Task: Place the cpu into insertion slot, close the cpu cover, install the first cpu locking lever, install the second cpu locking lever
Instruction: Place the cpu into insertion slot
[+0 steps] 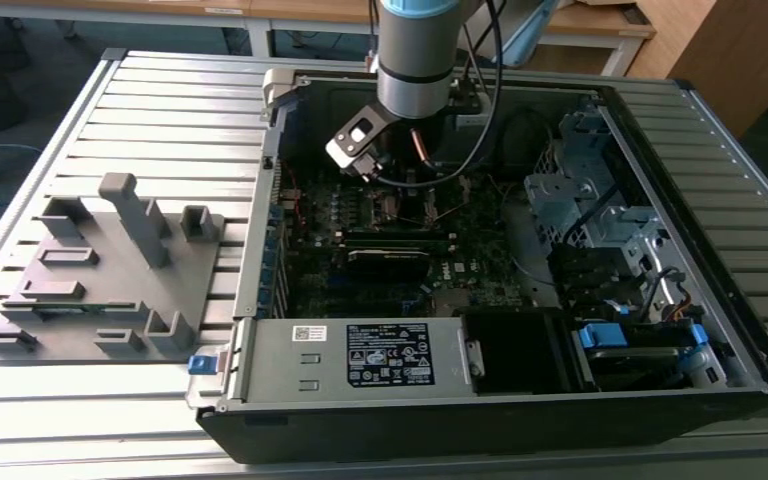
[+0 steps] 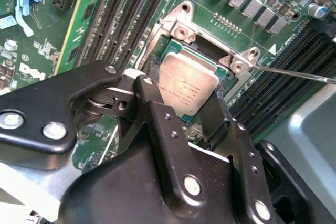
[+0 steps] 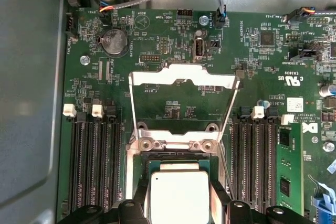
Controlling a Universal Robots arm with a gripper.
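Now my gripper [image 2: 185, 98] is down over the motherboard [image 1: 357, 290], and its black fingers [image 2: 149, 103] are about half open, pressed against two opposite edges of the cpu [image 2: 189, 82]. So I have the chip pinched between them, silver top facing up. The cpu sits right at the insertion slot [image 3: 176, 142], square inside its silvery rim; I cannot tell whether it is fully seated or a touch above. The cpu cover [image 3: 181, 75] is swung open, its window frame standing back on the side of the slot away from my fingers, nothing over the chip. A thin metal rod [image 2: 294, 73] runs out from one corner of the slot across the black memory slots [image 3: 94, 166], which flank the slot on both sides. In the exterior view my arm [image 1: 418, 60] drops into the open computer case [image 1: 491, 430] at twelve o'clock, the grey power supply box [image 1: 304, 355] lies at six o'clock, and a grey fixture plate [image 1: 104, 290] rests on the slatted table [image 1: 157, 100] at nine o'clock.
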